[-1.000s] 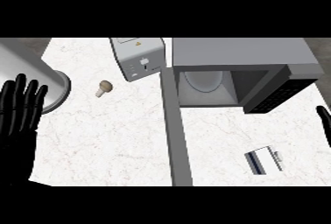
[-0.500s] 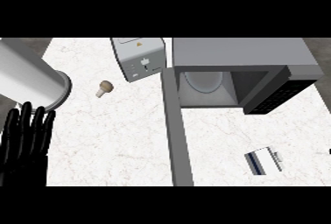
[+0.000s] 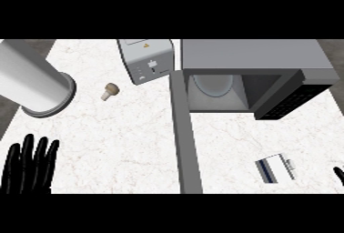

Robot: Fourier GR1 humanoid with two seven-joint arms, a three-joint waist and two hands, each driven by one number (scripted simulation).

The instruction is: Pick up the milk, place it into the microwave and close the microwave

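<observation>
Head view, steep look down on the white marbled table (image 3: 121,150). We note the change over the last second: the left hand (image 3: 28,166) has dropped from the mid-left edge to the lower left corner of the frame, fingers straight and upright, holding nothing. The right hand (image 3: 339,175), visible earlier as a dark strip at the right edge, left the frame half a second ago and now shows only as a fingertip sliver at the lower right edge; we cannot tell whether its fingers are open or curled. We read this as the arms repositioning, with the reach for the milk not yet begun.

The milk carton (image 3: 275,167) lies at the lower right of the frame, on the table, below the microwave and apart from both hands. It looks like a small white box with a dark blue band and a ridged top, seen from above. It appears untouched.

The microwave (image 3: 249,68) sits at upper right, door (image 3: 184,136) swung open as a long grey bar running down the centre; a pale plate (image 3: 215,84) shows inside.

Other items: toaster (image 3: 148,61) top centre, mushroom (image 3: 111,90) beside it, large grey cylinder (image 3: 33,82) upper left.
</observation>
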